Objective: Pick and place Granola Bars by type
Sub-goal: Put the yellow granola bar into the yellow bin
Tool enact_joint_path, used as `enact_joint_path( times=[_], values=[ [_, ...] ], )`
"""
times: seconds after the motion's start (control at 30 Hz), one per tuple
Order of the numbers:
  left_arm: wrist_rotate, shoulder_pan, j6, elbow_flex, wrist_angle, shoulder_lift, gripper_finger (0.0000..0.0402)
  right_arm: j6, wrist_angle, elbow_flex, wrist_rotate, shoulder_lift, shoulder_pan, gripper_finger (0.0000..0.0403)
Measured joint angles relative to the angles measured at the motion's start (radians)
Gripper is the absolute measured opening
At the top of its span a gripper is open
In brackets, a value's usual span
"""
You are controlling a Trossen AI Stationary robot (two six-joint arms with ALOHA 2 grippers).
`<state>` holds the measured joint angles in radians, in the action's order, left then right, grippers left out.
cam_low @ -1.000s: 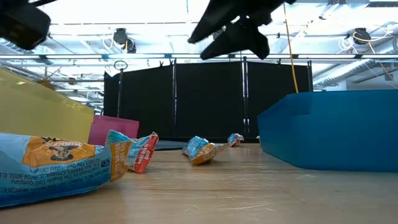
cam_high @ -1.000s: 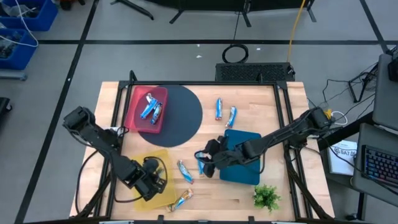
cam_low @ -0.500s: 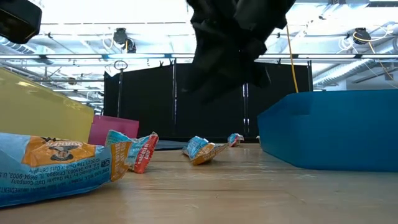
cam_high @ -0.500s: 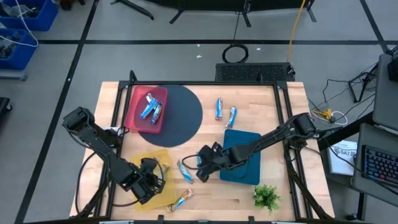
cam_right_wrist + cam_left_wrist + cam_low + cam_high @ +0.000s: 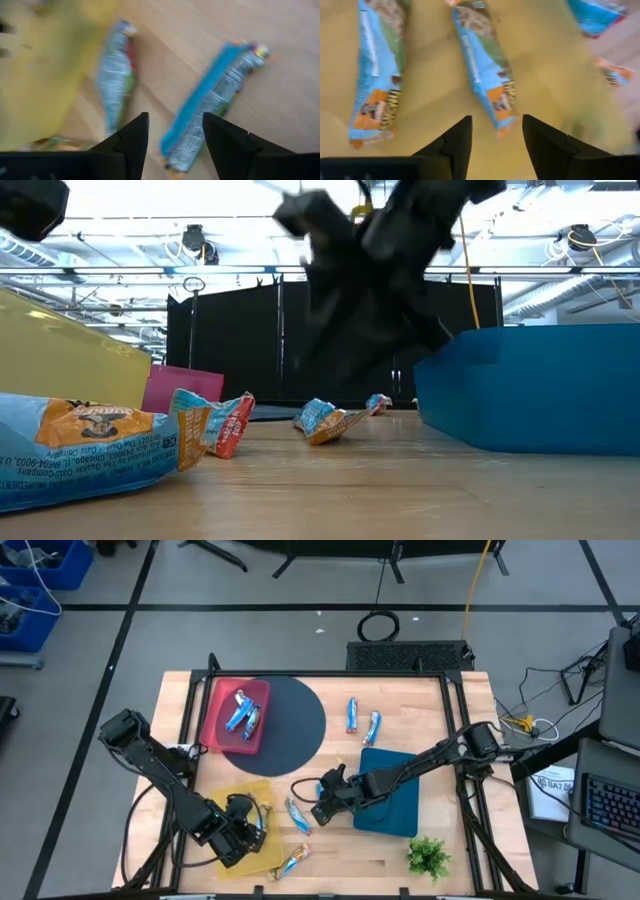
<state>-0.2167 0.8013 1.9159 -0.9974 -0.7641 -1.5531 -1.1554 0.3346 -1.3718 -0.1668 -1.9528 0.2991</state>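
Note:
Two blue-and-orange granola bars (image 5: 377,75) (image 5: 485,75) lie flat on the yellow tray (image 5: 262,795). My left gripper (image 5: 492,135) stands open just above them, with the near end of one bar between its fingertips. My right gripper (image 5: 172,135) is open over the wood beside the yellow tray. Two silver-and-blue bars (image 5: 115,75) (image 5: 210,100) lie under it, and the end of one reaches between its fingers. In the high view my right gripper (image 5: 322,805) is next to a bar (image 5: 297,815), and my left gripper (image 5: 240,830) is over the yellow tray.
Two bars (image 5: 243,715) lie on the red tray (image 5: 215,715) beside a black round mat (image 5: 290,725). Two more bars (image 5: 352,715) (image 5: 372,727) lie at the far side, and one (image 5: 292,860) at the near edge. A blue tray (image 5: 395,805) and a green plant (image 5: 428,857) stand at the right.
My right gripper has stayed near the blue tray's left edge, and it has come lower over the bars beside the yellow tray.

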Motion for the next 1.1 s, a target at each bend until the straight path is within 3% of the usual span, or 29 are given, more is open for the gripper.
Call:
enact_joint_path(
  times=[0.1, 0.3, 0.83, 1.1],
  values=[
    [-0.048, 0.000, 0.000, 0.000, 0.003, 0.047, 0.0188, -0.042, -0.011, 0.001, 0.058, -0.034, -0.011, 0.0169],
    [-0.137, -0.007, -0.068, 0.000, 0.000, 0.139, 0.0177, -0.074, -0.008, 0.001, 0.069, -0.059, -0.015, 0.0158],
    [-0.124, -0.064, -0.236, 0.000, -0.002, 0.214, 0.0135, -0.090, 0.004, 0.001, 0.064, -0.057, -0.024, 0.0111],
    [-0.113, -0.064, -0.238, 0.000, -0.003, 0.214, 0.0132, -0.088, 0.015, 0.001, 0.086, -0.057, -0.032, 0.0041]
  ],
)
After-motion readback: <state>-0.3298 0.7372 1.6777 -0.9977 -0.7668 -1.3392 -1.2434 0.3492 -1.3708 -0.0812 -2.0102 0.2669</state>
